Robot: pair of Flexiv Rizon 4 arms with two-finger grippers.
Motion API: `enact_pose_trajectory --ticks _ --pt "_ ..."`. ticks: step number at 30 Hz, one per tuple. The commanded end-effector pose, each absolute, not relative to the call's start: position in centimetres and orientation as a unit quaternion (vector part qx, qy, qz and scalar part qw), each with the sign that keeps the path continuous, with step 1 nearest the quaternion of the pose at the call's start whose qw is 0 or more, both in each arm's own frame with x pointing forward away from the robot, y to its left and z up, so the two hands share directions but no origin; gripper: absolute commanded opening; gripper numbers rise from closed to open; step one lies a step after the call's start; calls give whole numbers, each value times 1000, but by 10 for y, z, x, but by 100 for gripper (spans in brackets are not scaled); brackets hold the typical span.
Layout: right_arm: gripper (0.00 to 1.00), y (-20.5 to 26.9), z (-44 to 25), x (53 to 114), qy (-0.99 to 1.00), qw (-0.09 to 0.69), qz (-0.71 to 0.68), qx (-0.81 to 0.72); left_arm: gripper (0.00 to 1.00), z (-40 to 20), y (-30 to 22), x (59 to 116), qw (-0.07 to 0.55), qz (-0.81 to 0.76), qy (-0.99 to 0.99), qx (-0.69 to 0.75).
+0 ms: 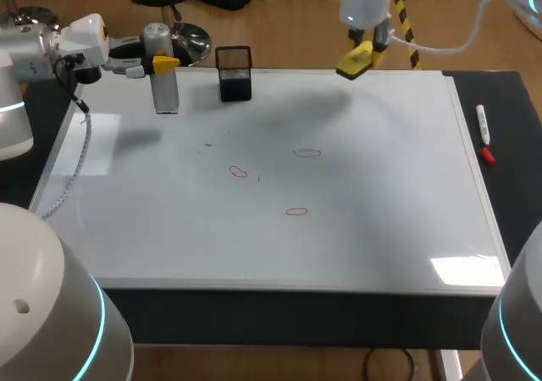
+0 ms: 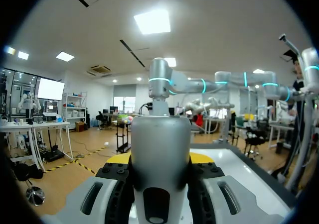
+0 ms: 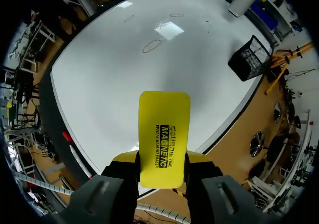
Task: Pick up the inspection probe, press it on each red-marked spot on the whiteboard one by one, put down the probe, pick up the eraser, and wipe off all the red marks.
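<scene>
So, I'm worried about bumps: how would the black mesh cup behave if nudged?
The mesh cup looks light, being open wire, so it'd probably slide on the glossy whiteboard. Square-sided, it likely won't roll; a high nudge might tip it.

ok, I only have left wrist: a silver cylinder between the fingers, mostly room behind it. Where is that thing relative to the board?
Observer: The probe is held upright above the whiteboard's far left corner, beside a black mesh cup.
Operator: Marks?
Observer: Three red marks sit near the board's middle, well away from the probe.
Operator: Right arm?
Observer: The right gripper is shut on the yellow eraser, held above the board's far edge.
</scene>
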State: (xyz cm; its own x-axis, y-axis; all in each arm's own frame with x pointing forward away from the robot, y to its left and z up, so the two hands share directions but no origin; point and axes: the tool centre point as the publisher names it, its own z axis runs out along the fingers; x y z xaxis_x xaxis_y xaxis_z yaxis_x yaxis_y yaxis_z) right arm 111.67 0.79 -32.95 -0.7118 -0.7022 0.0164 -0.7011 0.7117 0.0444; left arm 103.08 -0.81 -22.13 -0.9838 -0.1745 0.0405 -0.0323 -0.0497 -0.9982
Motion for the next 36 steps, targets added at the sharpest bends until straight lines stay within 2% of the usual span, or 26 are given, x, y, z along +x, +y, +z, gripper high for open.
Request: enact_pose_trajectory --ticks 1,19,36 --pt "0 -20 -327 1087 -933 -3 -10 361 0 -220 -8 1030 51 -720 688 -76" --pt "0 -63 -331 1050 -952 2 -6 305 0 -220 -8 1030 51 -720 688 -76" --pt "0 -64 -325 1050 -954 -10 8 299 0 -220 -8 1030 51 -720 688 -76"
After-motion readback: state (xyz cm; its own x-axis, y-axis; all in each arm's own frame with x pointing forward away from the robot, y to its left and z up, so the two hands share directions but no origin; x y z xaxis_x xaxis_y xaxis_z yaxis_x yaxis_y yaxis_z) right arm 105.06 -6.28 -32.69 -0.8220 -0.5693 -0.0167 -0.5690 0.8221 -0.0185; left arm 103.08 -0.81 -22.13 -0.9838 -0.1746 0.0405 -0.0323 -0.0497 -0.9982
